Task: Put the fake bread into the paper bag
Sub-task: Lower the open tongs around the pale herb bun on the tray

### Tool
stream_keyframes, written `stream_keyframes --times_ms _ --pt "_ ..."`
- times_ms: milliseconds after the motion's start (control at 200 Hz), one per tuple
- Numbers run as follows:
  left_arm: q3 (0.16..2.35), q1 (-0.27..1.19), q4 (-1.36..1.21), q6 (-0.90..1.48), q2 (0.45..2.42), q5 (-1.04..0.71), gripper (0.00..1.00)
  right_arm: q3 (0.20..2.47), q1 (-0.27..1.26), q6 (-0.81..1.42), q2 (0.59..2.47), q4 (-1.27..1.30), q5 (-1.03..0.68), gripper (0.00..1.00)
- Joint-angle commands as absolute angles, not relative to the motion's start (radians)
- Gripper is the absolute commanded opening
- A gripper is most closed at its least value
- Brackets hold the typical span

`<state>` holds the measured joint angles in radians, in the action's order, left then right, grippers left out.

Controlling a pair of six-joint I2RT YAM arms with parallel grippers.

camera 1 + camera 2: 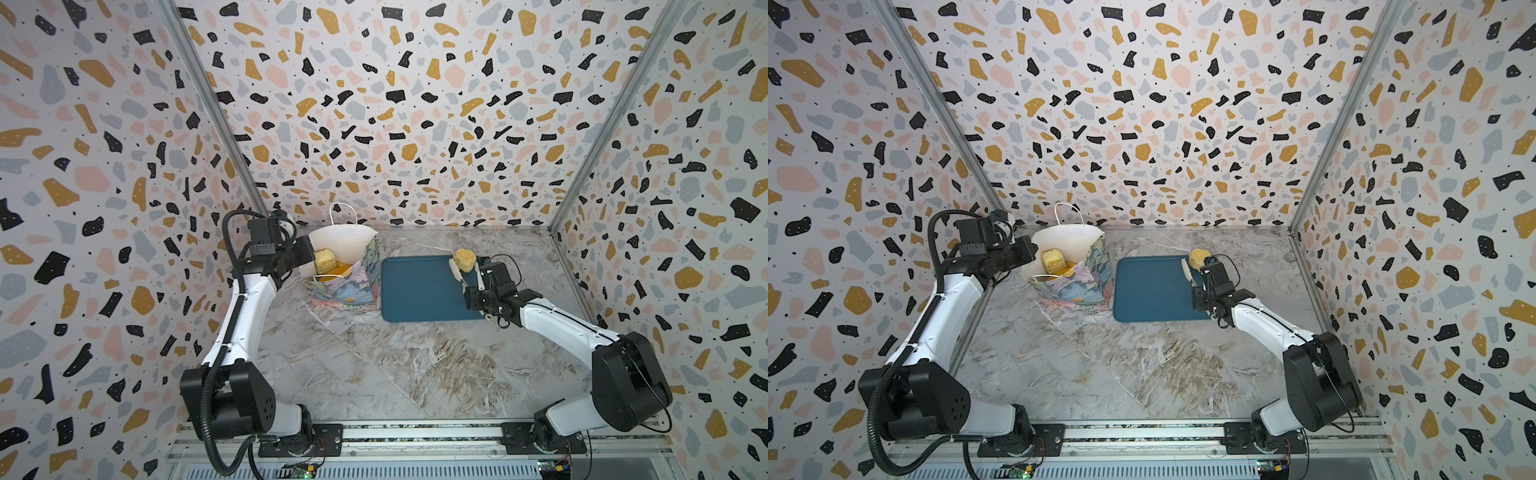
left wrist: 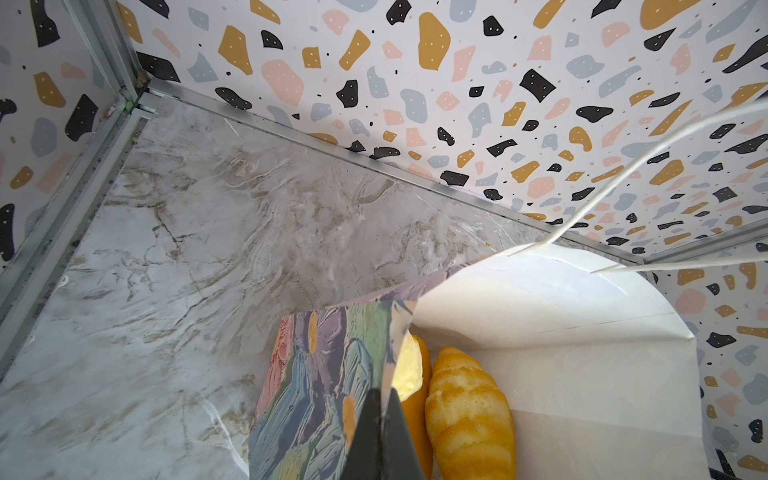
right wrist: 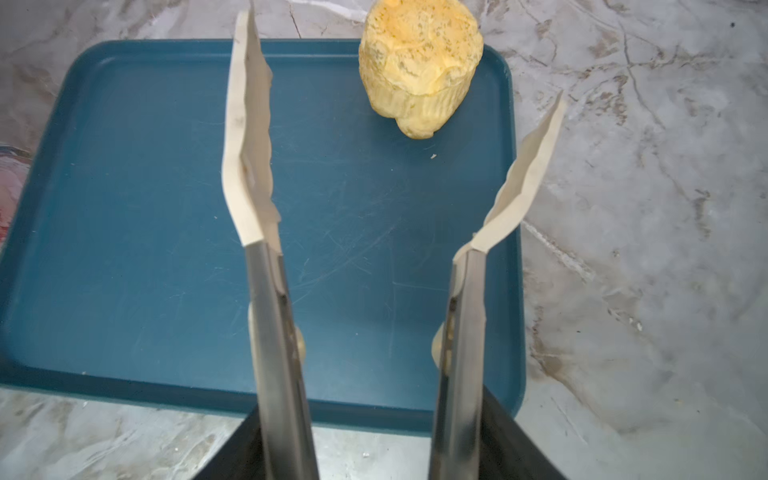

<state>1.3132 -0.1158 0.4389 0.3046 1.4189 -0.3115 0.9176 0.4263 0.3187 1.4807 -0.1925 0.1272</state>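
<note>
The paper bag (image 1: 347, 286) (image 1: 1077, 284) stands upright and open at the back left, flowered outside, white inside. My left gripper (image 1: 308, 252) (image 2: 381, 432) is shut on its left rim. Inside lie a pale bumpy bun (image 1: 325, 261) and a striped golden roll (image 2: 469, 415). One pale speckled fake bread (image 1: 464, 259) (image 3: 419, 70) sits at the far right corner of the blue tray (image 1: 415, 295). My right gripper (image 1: 478, 293) (image 3: 374, 449) holds metal tongs (image 3: 270, 311). Their white tips are spread with nothing between them, just short of that bread.
The blue tray (image 3: 145, 208) lies flat right beside the bag on the marble tabletop (image 1: 374, 365). Patterned walls close in the back and both sides. The bag's white cord handle (image 2: 623, 174) arches up near the back wall.
</note>
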Motion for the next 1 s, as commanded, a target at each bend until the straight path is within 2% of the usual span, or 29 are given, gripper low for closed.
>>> stream_keyframes --times_ms 0,996 --pt "1.302 -0.112 0.385 0.312 1.399 -0.33 0.0 0.966 0.413 0.307 1.487 -0.151 0.133 0.65" --pt "1.301 -0.112 0.385 0.311 1.397 -0.339 0.0 1.191 0.35 0.302 1.785 -0.219 0.087 0.65"
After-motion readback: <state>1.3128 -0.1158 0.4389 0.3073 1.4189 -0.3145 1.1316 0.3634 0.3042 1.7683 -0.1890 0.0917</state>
